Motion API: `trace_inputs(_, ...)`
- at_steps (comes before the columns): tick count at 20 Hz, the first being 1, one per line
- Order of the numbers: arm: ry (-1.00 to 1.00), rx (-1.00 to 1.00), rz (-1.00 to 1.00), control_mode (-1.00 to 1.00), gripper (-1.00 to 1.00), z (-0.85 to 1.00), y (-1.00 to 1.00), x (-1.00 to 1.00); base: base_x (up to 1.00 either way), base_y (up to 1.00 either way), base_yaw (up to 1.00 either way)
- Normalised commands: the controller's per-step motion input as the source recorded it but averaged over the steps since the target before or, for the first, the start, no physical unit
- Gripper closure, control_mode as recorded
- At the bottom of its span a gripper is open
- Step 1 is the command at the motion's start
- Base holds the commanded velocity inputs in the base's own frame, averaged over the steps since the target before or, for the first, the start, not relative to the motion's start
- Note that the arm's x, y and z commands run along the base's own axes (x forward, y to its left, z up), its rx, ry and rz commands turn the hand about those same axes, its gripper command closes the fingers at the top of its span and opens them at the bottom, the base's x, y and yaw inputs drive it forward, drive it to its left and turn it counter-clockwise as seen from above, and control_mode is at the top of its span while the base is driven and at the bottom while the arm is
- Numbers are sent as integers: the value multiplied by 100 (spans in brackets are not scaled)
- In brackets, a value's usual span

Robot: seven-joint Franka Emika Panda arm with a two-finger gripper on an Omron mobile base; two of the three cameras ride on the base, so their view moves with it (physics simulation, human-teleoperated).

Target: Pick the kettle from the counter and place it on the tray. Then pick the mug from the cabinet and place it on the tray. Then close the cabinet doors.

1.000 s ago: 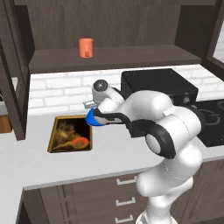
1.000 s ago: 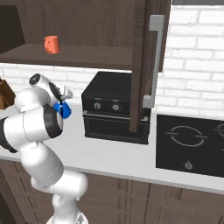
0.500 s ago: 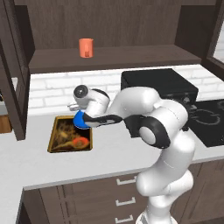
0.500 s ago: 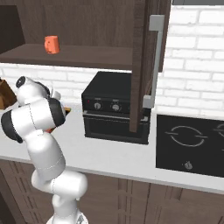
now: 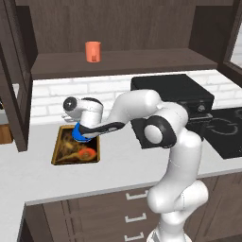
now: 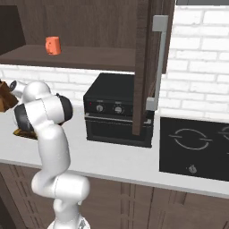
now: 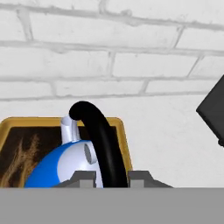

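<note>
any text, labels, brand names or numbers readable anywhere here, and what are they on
No readable text in any view.
Oven: two knobs and a small red light, no legible markings.
Cooktop: white ring-shaped burner outlines, no words or numbers.
Tray: a painted picture, no lettering.
Mug and kettle: plain, no labels.

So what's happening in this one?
The robot arm's gripper is shut on the black handle of the blue kettle and holds it over the tray on the counter. The orange mug sits on the cabinet shelf, and the cabinet doors are open.
</note>
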Motion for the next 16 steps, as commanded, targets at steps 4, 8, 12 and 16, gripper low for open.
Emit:
trace_inputs(4,0,0,-10,-100,100,-24,24,18,0,0,0)
trace_inputs(8,-1,0,-9,-100,100,-23,19,18,0,0,0)
trace_inputs(12,-1,0,-7,-100,-100,-24,6,14,0,0,0)
trace_inputs(16,0,2,-1,-100,-100,-24,-1,1,0,0,0)
